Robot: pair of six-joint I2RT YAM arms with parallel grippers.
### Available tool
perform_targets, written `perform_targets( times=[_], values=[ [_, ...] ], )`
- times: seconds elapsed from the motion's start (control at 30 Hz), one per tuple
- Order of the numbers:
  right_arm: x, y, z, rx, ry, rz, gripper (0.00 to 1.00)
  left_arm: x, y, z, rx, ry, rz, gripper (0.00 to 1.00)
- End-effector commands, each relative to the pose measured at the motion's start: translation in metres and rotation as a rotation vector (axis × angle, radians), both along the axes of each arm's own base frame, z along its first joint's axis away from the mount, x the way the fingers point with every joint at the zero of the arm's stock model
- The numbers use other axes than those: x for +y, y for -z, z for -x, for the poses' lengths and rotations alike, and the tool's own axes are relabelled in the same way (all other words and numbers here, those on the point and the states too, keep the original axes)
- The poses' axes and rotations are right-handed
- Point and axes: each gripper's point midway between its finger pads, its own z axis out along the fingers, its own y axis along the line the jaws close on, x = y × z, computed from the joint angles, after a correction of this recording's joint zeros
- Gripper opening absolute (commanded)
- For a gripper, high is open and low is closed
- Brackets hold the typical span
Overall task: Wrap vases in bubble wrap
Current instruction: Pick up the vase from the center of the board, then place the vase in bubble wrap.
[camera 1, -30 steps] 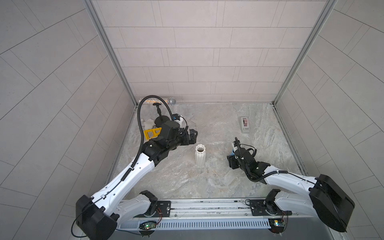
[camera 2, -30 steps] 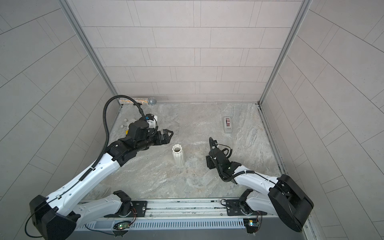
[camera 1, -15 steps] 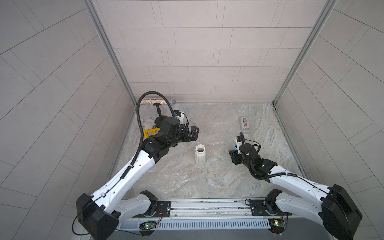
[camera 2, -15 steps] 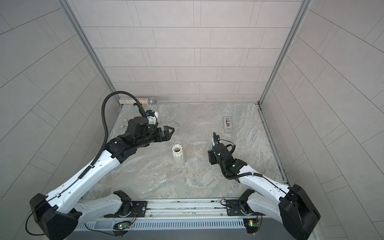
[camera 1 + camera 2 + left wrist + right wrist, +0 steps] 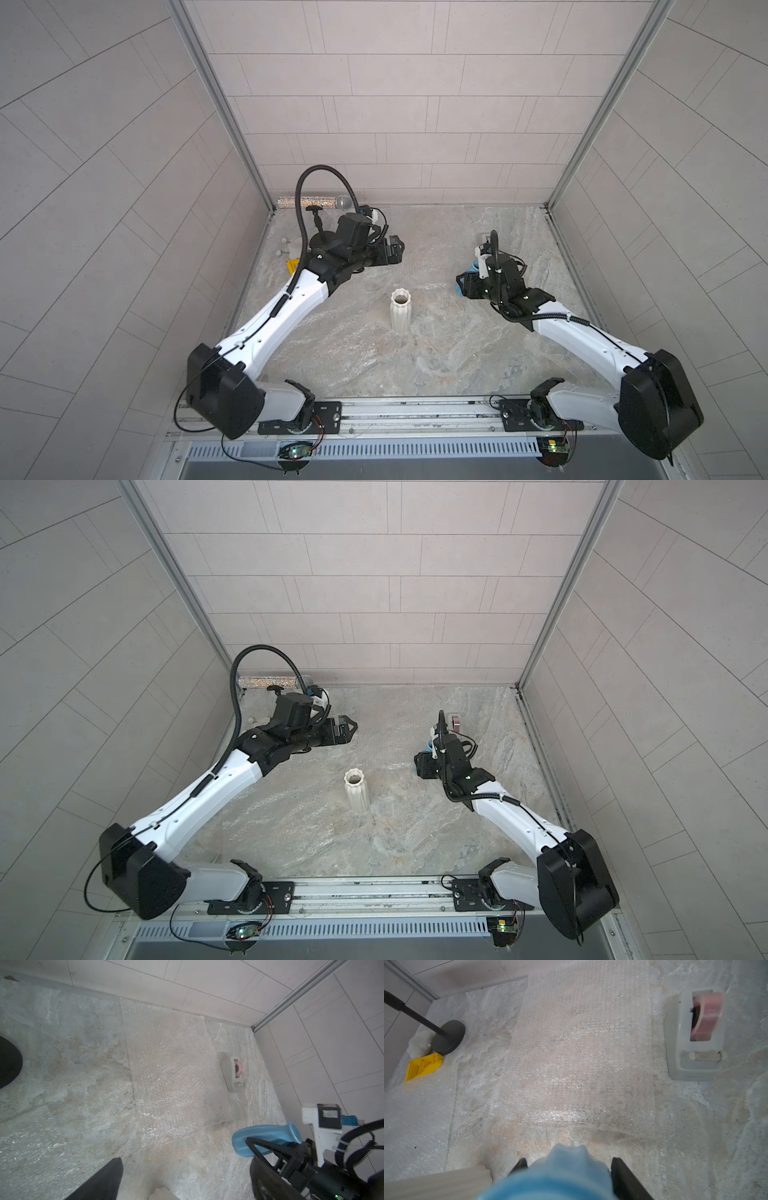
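Note:
The white ribbed vase [image 5: 401, 311] [image 5: 356, 791] stands upright mid-table; its edge shows in the wrist views [image 5: 162, 1194] [image 5: 446, 1182]. My right gripper [image 5: 467, 284] [image 5: 424, 766] [image 5: 569, 1161] is shut on the light-blue vase [image 5: 266, 1136] [image 5: 560, 1176], which lies sideways in the jaws, just short of the near edge of a bubble wrap sheet [image 5: 172, 1064] [image 5: 581, 1053] [image 5: 428, 249]. My left gripper [image 5: 397, 249] [image 5: 349, 729] [image 5: 187, 1160] hangs open and empty at that sheet's left side, behind the white vase.
A grey tape dispenser [image 5: 456, 723] [image 5: 233, 1072] [image 5: 695, 1043] sits right of the sheet. Another bubble-textured sheet [image 5: 415, 1115] lies to the left. At the back left are a black stand [image 5: 320, 232] [image 5: 448, 1036], a yellow piece [image 5: 423, 1066] and a glittery microphone [image 5: 316, 202].
The right arm has carried the blue vase toward the back, up to the sheet's near edge. The left gripper has drifted back and slightly right, still open.

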Motion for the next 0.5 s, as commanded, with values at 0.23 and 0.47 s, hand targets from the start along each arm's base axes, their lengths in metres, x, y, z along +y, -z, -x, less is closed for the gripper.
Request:
perform_targets(
  times=[0.23, 0.47],
  values=[
    [0.015, -0.009, -0.035, -0.04, 0.098, -0.162, 0.22, -0.002, 0.084, -0.037, 0.21, -0.026, 0.057, 0.96],
    [0.024, -0.004, -0.068, -0.061, 0.157, -0.212, 0.19, -0.029, 0.143, -0.052, 0.348, 0.039, 0.083, 0.88]
  ],
)
